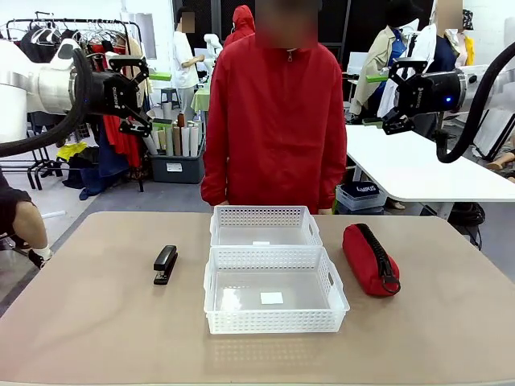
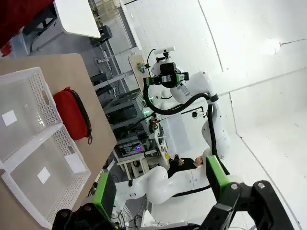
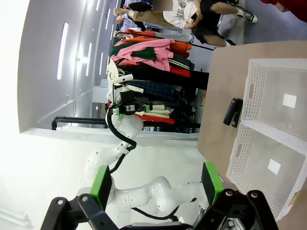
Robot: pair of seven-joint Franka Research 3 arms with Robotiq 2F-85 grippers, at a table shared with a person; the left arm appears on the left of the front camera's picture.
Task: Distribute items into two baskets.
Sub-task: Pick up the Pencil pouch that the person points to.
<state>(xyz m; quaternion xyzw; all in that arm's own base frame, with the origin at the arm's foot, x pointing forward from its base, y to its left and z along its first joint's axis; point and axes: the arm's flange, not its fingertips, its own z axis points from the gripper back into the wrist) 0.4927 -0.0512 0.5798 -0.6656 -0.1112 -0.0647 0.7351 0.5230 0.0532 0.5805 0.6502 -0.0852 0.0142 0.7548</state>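
- Near basket (image 1: pixel 276 301) is sitting between stapler (image 1: pixel 165 264), toward left edge of desk (image 1: pixel 96 322), and pouch (image 1: pixel 370 259).
- Both released: left tool (image 1: pixel 143 95) is hovering nearer stapler, right tool (image 1: pixel 391 96) nearer pouch.

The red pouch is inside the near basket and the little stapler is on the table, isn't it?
No. The front view shows the red pouch lying on the table beside the near basket, not inside it. The little stapler is on the table.

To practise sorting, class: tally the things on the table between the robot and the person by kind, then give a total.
White baskets: 2
Red pouch: 1
Black stapler: 1
Total: 4
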